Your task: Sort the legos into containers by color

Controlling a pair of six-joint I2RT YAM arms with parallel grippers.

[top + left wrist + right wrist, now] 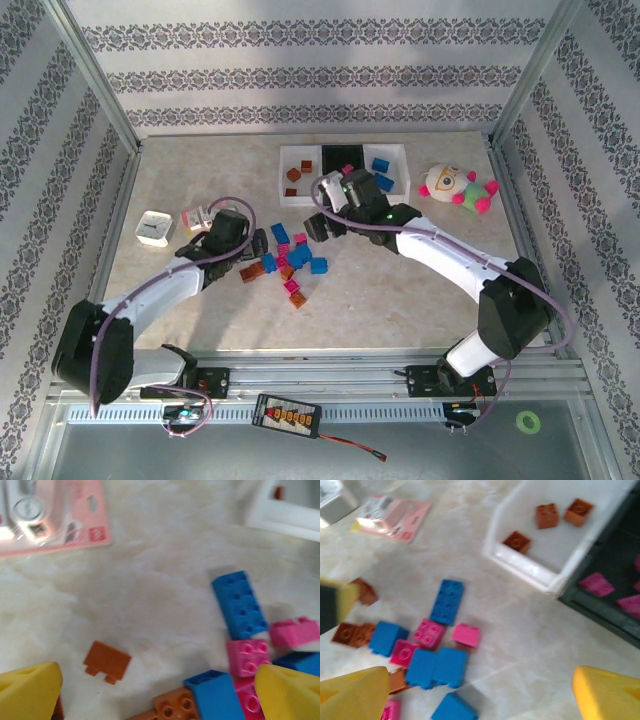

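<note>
Left wrist view puts my left end effector (159, 692), released, over the legos (239, 605) mid-bench; the right end effector (479, 695) hangs spread and empty nearby. I'd straddle one outlying piece squarely, clear of neighbours, before heading for the containers (520, 565) at the far edge.

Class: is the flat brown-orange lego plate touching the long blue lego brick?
Apart. The left wrist view shows bare marbled table between the flat brown-orange lego plate and the long blue lego brick.
</note>
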